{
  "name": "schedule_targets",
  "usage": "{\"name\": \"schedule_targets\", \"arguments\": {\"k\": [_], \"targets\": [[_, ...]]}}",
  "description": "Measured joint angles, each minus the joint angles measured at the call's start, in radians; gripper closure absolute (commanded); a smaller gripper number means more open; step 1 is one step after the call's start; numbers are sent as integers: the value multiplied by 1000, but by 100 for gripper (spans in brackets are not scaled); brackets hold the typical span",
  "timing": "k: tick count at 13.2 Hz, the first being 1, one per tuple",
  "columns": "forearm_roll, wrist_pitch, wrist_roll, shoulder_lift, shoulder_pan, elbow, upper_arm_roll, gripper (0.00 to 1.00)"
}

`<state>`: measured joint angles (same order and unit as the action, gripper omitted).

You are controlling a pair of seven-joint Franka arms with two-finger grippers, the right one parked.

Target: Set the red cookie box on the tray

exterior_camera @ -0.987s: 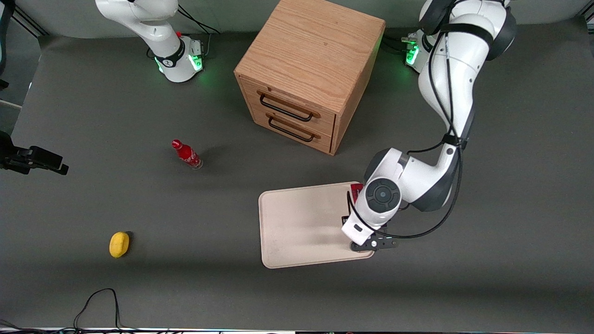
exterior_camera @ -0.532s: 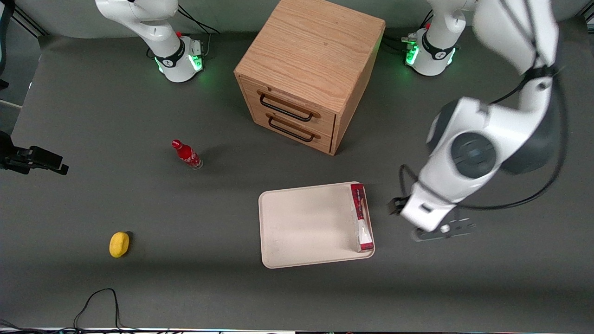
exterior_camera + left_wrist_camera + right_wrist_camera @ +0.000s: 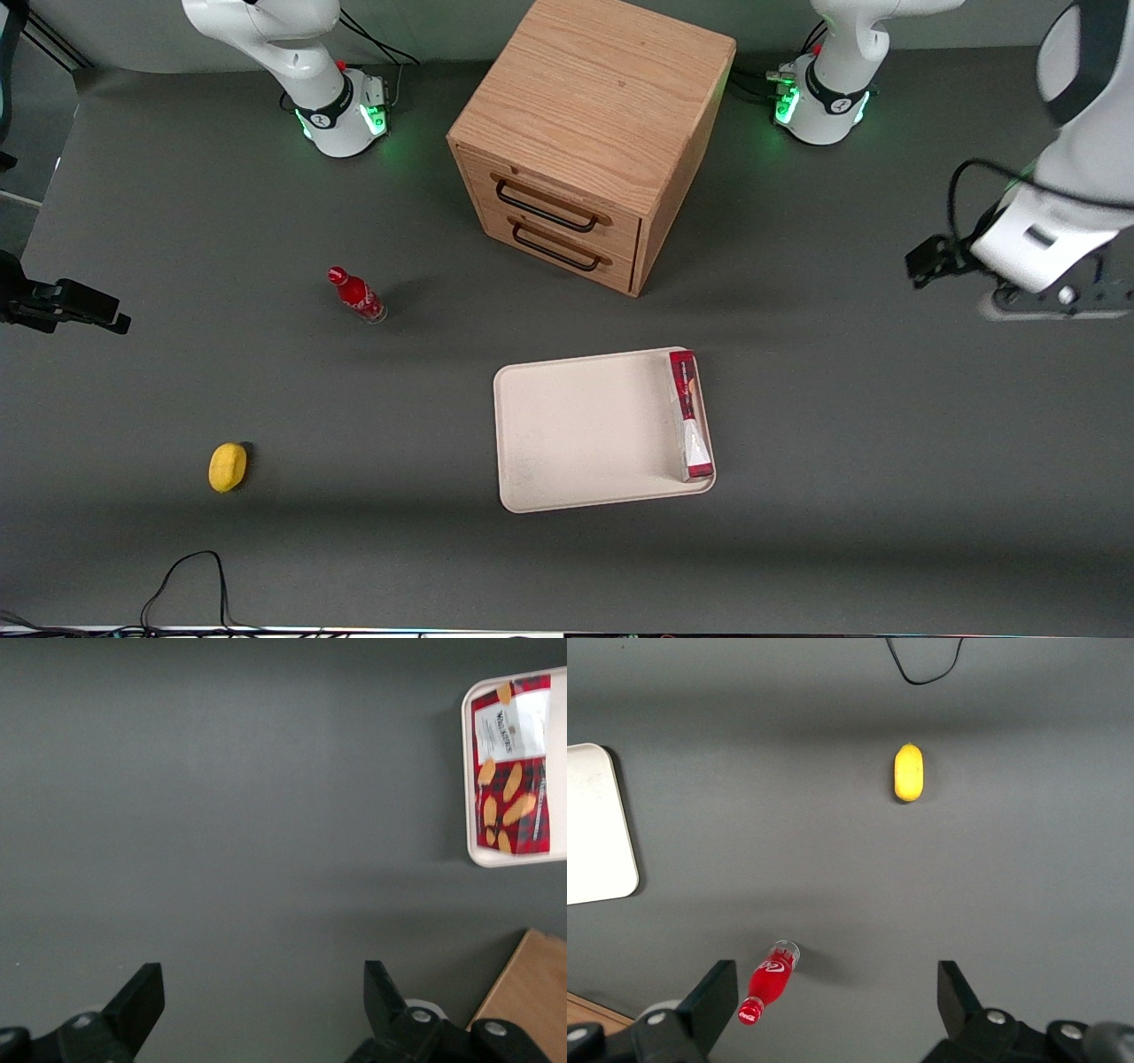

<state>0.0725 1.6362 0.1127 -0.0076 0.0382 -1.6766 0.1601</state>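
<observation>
The red cookie box (image 3: 690, 414) stands on its long narrow side on the cream tray (image 3: 576, 430), along the tray's short edge toward the working arm's end. In the left wrist view the box (image 3: 514, 771) shows its red plaid face with cookie pictures, inside the tray's rim (image 3: 467, 771). My gripper (image 3: 1045, 297) hangs high over bare mat, well away from the tray toward the working arm's end of the table. In the wrist view the gripper (image 3: 264, 992) is open, with only grey mat between its fingers (image 3: 142, 997).
A wooden drawer cabinet (image 3: 589, 142) stands farther from the front camera than the tray; its corner (image 3: 527, 992) shows in the wrist view. A small red bottle (image 3: 356, 295) and a yellow object (image 3: 228, 466) sit toward the parked arm's end. A black cable (image 3: 190, 576) loops near the front edge.
My gripper let go of the box on the tray, rose, and swung away toward the working arm's end. The box stays where it was set.
</observation>
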Motion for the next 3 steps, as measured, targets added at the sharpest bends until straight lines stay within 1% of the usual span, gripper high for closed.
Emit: {"name": "schedule_targets", "arguments": {"k": [1,3], "targets": [[-18,0,-20,-56,24,-45,-1,0],[-30,0,-37,-150,49,-119,-2,0]]}}
